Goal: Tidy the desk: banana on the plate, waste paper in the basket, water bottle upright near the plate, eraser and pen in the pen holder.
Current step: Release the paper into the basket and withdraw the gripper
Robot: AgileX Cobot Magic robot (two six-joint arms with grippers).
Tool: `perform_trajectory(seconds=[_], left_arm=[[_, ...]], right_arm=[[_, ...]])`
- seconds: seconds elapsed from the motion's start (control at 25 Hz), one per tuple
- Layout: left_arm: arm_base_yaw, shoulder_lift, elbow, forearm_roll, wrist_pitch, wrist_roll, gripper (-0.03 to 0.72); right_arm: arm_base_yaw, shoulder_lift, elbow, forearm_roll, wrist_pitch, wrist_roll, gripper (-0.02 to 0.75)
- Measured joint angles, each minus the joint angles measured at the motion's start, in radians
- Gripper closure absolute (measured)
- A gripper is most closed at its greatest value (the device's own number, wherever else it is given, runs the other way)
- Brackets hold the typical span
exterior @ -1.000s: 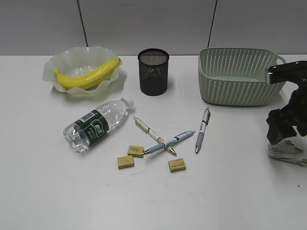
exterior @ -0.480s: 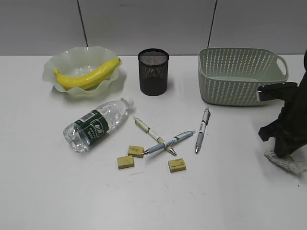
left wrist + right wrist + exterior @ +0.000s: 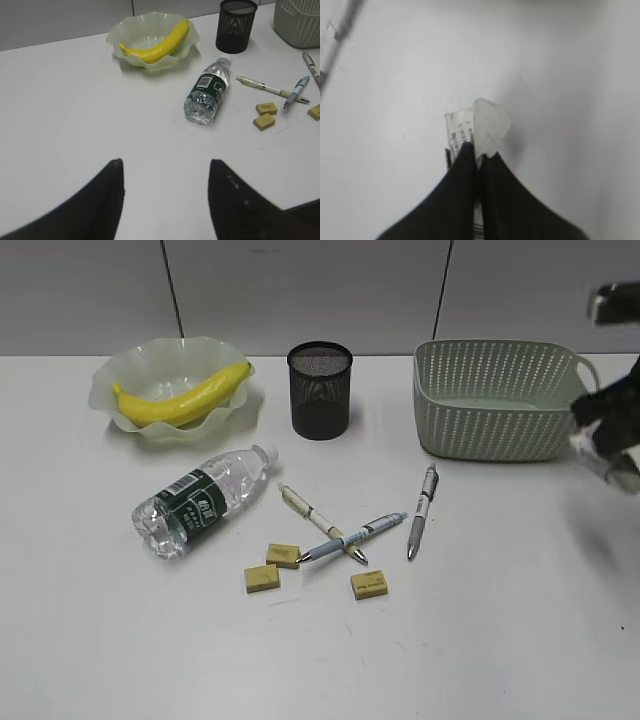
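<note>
With the crumpled white printed waste paper [image 3: 477, 130] pinched in the closed right hand [image 3: 479, 156], held above the white worktop [image 3: 480, 640] beside the pale green perforated basket [image 3: 495, 400], release over the basket is required next.

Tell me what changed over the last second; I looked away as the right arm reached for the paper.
The right gripper shut on the waste paper and lifted it off the desk, rising beside the basket. The left gripper is open, holding nothing. Banana, water bottle, pens and erasers stayed put.
</note>
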Motion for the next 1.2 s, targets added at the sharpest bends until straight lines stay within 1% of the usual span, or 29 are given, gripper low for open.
perform_trajectory(seconds=[0.12, 0.2, 0.36, 0.48, 0.64, 0.8, 0.88, 0.96, 1.0, 1.16, 1.2], left_arm=[[0.0, 0.0, 0.0, 0.0, 0.0, 0.0, 0.283], [0.0, 0.0, 0.0, 0.0, 0.0, 0.0, 0.283], [0.0, 0.0, 0.0, 0.0, 0.0, 0.0, 0.283], [0.0, 0.0, 0.0, 0.0, 0.0, 0.0, 0.283], [0.0, 0.0, 0.0, 0.0, 0.0, 0.0, 0.283], [0.0, 0.0, 0.0, 0.0, 0.0, 0.0, 0.283], [0.0, 0.0, 0.0, 0.0, 0.0, 0.0, 0.283], [0.0, 0.0, 0.0, 0.0, 0.0, 0.0, 0.283], [0.0, 0.0, 0.0, 0.0, 0.0, 0.0, 0.283], [0.0, 0.0, 0.0, 0.0, 0.0, 0.0, 0.283], [0.0, 0.0, 0.0, 0.0, 0.0, 0.0, 0.283]], right_arm=[[0.0, -0.131, 0.0, 0.043, -0.151, 0.0, 0.725], [0.0, -0.168, 0.0, 0.059, -0.289, -0.001, 0.725], [0.0, -0.127, 0.0, 0.07, -0.518, -0.001, 0.725], [0.0, -0.039, 0.0, 0.07, -0.629, -0.001, 0.725], [0.0, 0.107, -0.029, 0.08, -0.701, -0.001, 0.725], [0.0, 0.248, -0.118, 0.08, -0.71, -0.001, 0.724], [0.0, 0.297, -0.163, 0.084, -0.702, -0.001, 0.708], [0.0, 0.327, -0.191, 0.086, -0.688, -0.001, 0.65], [0.0, 0.334, -0.199, 0.087, -0.683, -0.001, 0.598], [0.0, 0.337, -0.213, 0.088, -0.671, 0.0, 0.342], [0.0, 0.334, -0.214, 0.083, -0.653, 0.0, 0.293]])
